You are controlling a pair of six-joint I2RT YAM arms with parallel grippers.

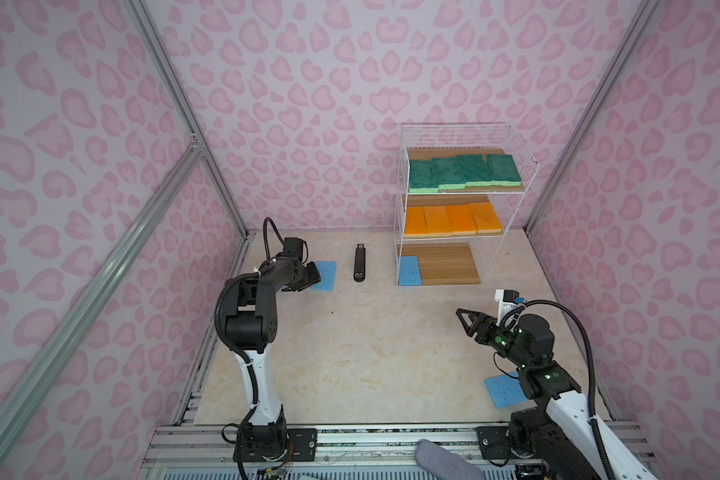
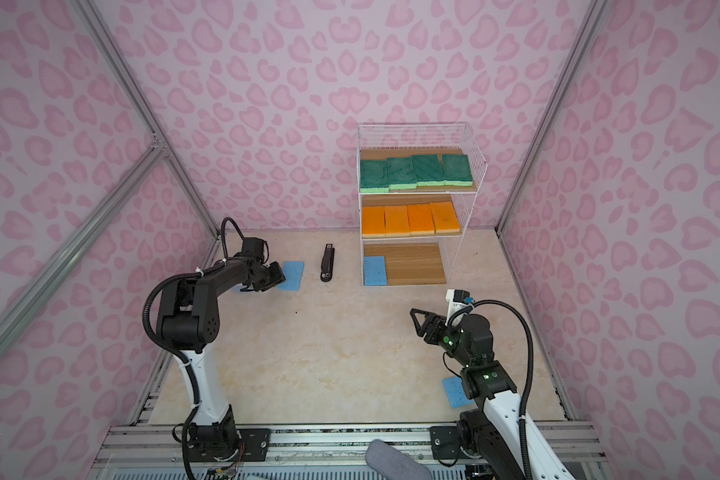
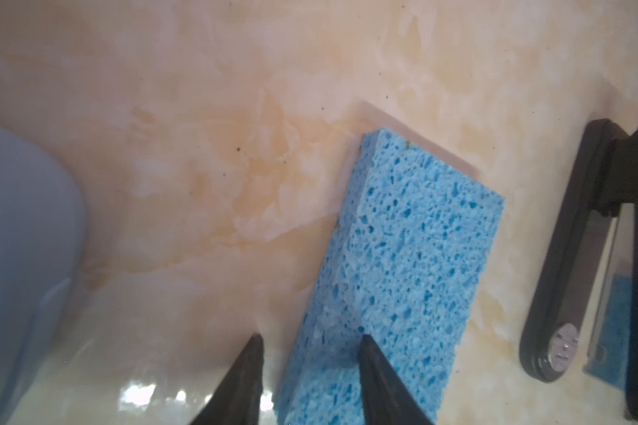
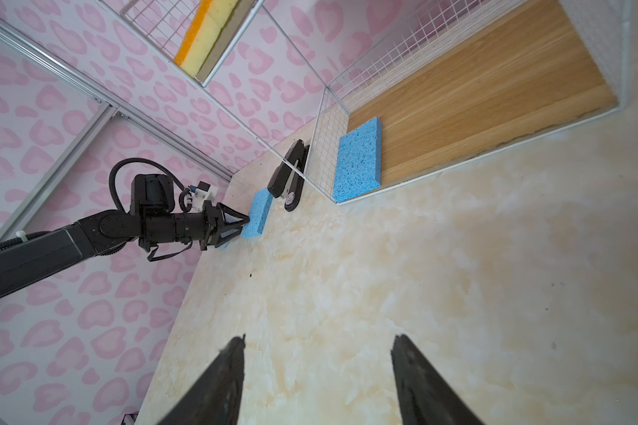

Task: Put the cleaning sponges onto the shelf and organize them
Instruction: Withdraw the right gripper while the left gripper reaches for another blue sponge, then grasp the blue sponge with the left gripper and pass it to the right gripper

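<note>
Sadly, stapler badge [image 3: 564, 344] near blue sponge [image 3: 402, 257] looks blurred

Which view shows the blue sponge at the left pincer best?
Left wrist: sponge close up, left pincer straddling its edge. Both top views show the sponge small, partly behind the pincer; right wrist shows the sponge far off, side-on.

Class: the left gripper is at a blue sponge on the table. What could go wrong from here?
1. The left gripper brackets only one edge of the blue sponge, so it may twist or slip free when lifted.
2. The black stapler lies between that sponge and the shelf; a low carry could knock it.
</note>
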